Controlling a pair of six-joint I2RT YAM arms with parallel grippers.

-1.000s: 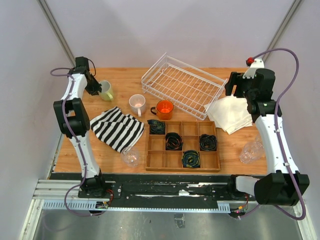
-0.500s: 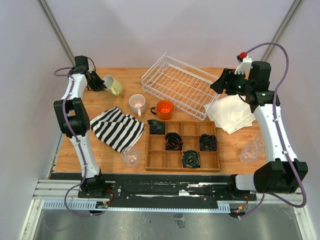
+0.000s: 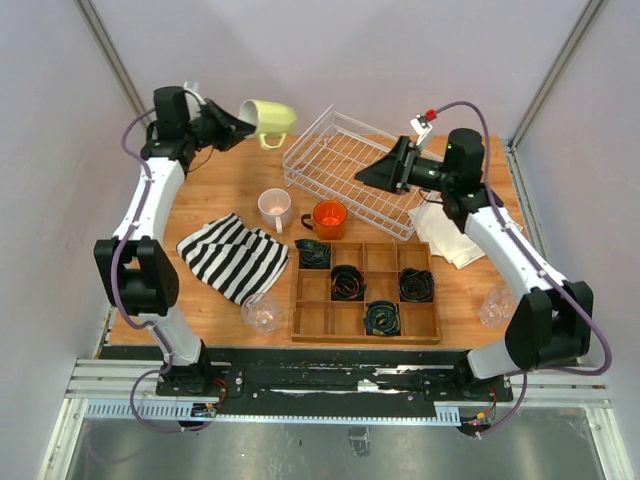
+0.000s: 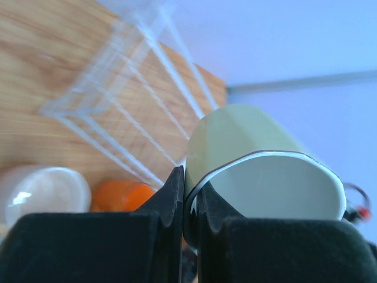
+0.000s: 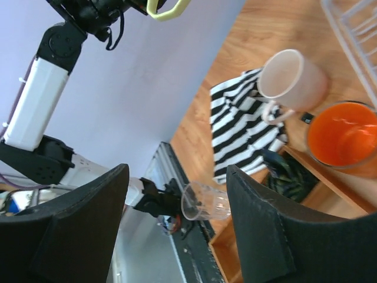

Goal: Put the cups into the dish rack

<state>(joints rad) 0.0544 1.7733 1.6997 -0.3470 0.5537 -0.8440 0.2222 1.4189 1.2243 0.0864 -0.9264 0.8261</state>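
Observation:
My left gripper [image 3: 238,124] is shut on the rim of the pale yellow-green mug [image 3: 266,119] and holds it tipped on its side in the air, left of the dish rack [image 3: 340,195]. In the left wrist view the fingers [image 4: 177,194] pinch the mug's wall [image 4: 247,141]. My right gripper [image 3: 366,180] is open and empty above the rack's middle. The white-pink mug [image 3: 274,207] and the orange mug [image 3: 328,215] stand on the table in front of the rack. One clear tumbler [image 3: 262,313] lies near the front edge. Another clear tumbler [image 3: 497,305] is at the right.
A striped cloth [image 3: 235,256] lies at the left. A wooden tray [image 3: 366,322] of dark rolled-up cloths sits in front of the mugs. A white cloth [image 3: 458,226] lies right of the rack. The right wrist view shows the tumbler [image 5: 206,201] between my open fingers [image 5: 265,230], far below.
My left gripper has lifted the yellow-green mug off the table and carried it up and right toward the rack. My right arm has swung left from the white cloth to over the rack.

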